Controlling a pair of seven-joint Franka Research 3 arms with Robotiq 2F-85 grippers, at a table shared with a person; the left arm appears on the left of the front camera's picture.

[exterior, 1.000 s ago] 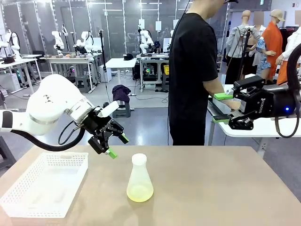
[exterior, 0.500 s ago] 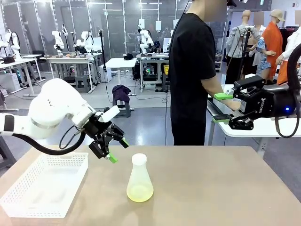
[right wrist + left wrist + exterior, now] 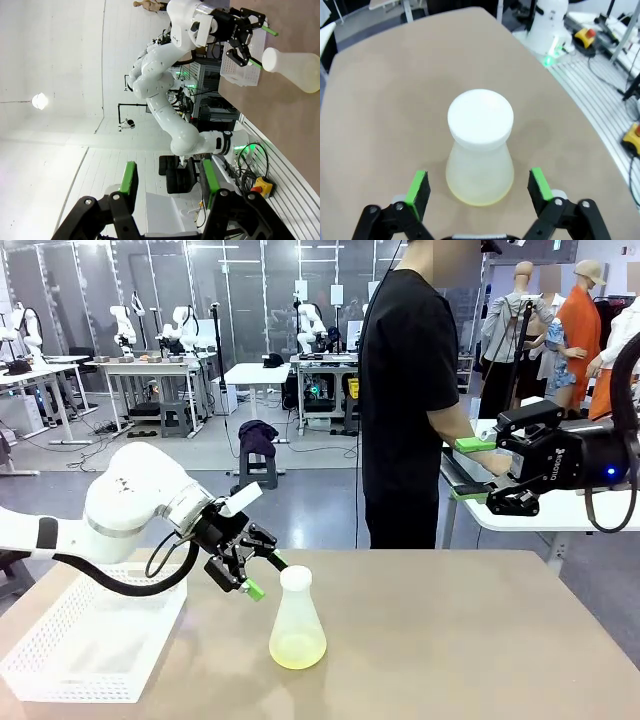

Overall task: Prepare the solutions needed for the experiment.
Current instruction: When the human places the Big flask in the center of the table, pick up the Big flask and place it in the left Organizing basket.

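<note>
A frosted conical flask [image 3: 297, 623] with a white top stands near the middle of the table, and a shallow layer of pale yellow-green solution [image 3: 297, 649] shows at its bottom. My left gripper [image 3: 266, 576] is open just left of the flask's neck, apart from it. In the left wrist view the flask [image 3: 480, 150] stands between and beyond the green pads [image 3: 418, 187] of the left gripper [image 3: 479, 185]. My right gripper [image 3: 470, 470] hangs open, high at the right, away from the table. In the right wrist view nothing lies between the fingers of the right gripper [image 3: 169, 180], and the flask [image 3: 295, 67] is far off.
A white perforated tray [image 3: 60, 640] lies on the table at the left, under my left arm. A person in black [image 3: 410, 390] stands past the far edge, turned to a side table [image 3: 560, 515] at the right. Bare tabletop stretches right of the flask.
My left gripper has moved down and slightly right, from the upper left of the flask to beside the flask's neck, still open. The flask and right arm have not moved.
</note>
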